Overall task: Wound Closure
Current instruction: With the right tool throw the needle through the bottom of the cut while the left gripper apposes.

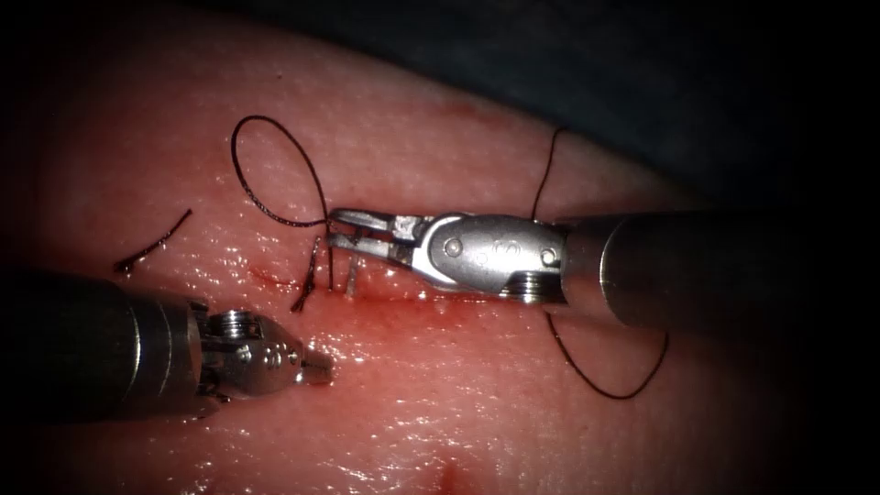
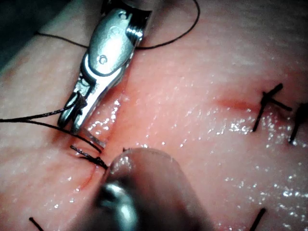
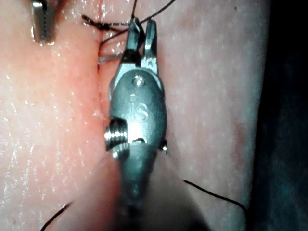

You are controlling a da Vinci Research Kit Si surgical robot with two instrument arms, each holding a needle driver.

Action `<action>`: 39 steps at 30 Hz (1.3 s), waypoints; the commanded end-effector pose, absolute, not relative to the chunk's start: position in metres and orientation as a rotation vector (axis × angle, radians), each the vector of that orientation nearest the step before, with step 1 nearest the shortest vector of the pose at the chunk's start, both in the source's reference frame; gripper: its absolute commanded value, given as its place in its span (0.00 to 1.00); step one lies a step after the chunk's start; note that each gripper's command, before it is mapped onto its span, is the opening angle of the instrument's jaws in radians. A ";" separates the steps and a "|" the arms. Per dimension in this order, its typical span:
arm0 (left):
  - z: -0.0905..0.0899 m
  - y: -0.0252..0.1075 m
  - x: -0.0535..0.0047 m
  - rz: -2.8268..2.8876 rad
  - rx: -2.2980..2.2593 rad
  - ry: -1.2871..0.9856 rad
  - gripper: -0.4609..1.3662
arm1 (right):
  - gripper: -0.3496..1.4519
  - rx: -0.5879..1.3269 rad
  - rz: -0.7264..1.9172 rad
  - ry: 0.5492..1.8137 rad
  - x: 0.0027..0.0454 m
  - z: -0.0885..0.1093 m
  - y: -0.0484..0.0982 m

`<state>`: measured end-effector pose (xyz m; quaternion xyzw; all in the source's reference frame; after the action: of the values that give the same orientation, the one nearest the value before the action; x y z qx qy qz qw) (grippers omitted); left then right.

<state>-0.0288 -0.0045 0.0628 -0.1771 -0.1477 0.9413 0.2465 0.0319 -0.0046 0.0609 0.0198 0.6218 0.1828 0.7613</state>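
- Right tool at the cut: jaws slightly apart, the thread running between them by the knot; whether they pinch it, cannot tell.
- Thread loops away from the cut on its upper side; another stretch curls below the right tool's shaft.
- Left tool below the cut, jaws together, holding nothing.
- Short metal piece, perhaps the needle, stands in the tissue at the cut, under the right jaws.
- Cut thread end lies well left of the cut.
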 end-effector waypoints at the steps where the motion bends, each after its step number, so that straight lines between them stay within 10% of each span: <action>1: 0.063 -0.005 -0.0288 2.570 -0.482 -0.414 0.06 | 0.00 0.057 0.413 1.352 0.0320 0.061 -0.005; 39: 0.064 -0.006 -0.0279 2.600 -0.486 -0.441 0.06 | 0.00 0.472 0.709 1.246 0.0318 0.061 -0.005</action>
<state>-0.0279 -0.0056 0.0641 -0.1752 -0.1560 0.9448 0.2288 0.0316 -0.0056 0.0617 0.2218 0.5634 0.3279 0.7251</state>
